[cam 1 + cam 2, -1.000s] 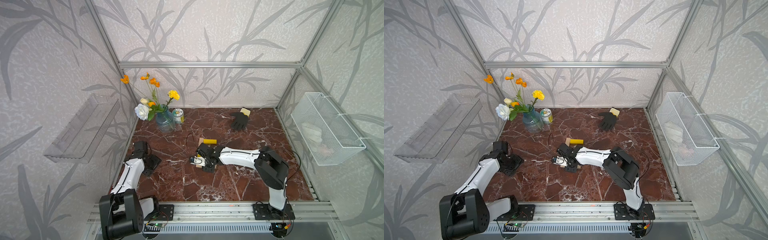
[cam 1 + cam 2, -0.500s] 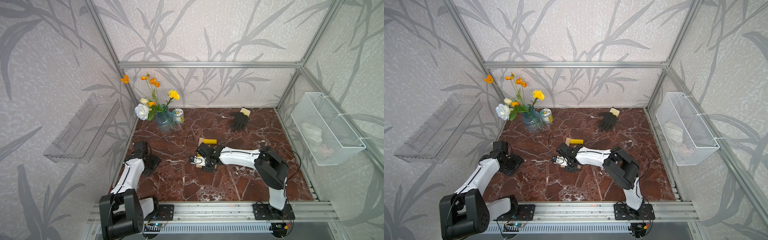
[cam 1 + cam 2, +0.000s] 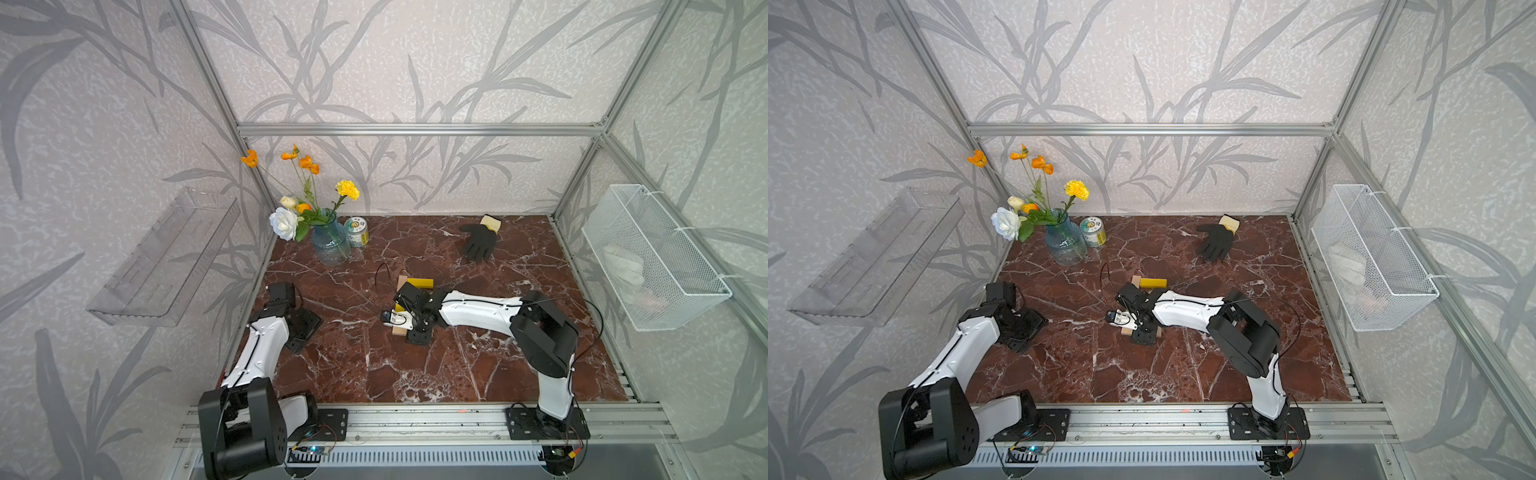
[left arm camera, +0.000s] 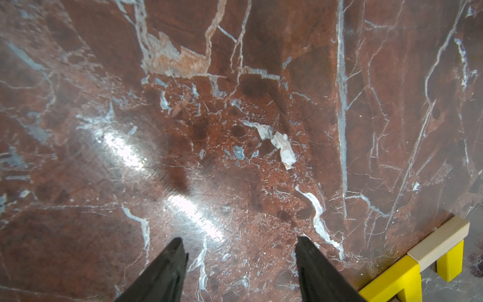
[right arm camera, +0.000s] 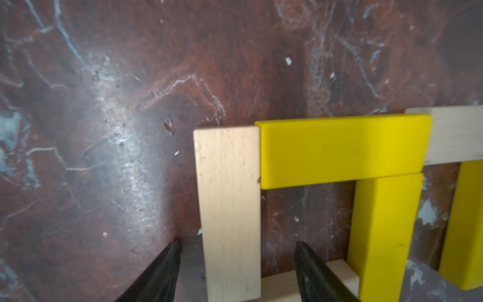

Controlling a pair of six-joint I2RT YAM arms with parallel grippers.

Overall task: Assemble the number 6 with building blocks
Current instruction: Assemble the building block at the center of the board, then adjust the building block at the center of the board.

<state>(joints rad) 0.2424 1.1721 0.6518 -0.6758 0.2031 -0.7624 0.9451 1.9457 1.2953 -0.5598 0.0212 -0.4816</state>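
Pale wood bar (image 5: 227, 183) lies untouched inside the low, wide-open right hand (image 5: 236, 244), while the left hand (image 4: 239, 239) hangs released over marble (image 4: 235, 104).

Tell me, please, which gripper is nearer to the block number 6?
Right. The right gripper hangs over the number 6, its open jaws straddling a pale wood block. The left gripper hovers over bare marble tabletop, well aside of the figure.

Both top views bright, evenly lit, edges bowed. Left wrist view: white glare on tabletop (image 4: 122, 151). Right wrist view: soft focus
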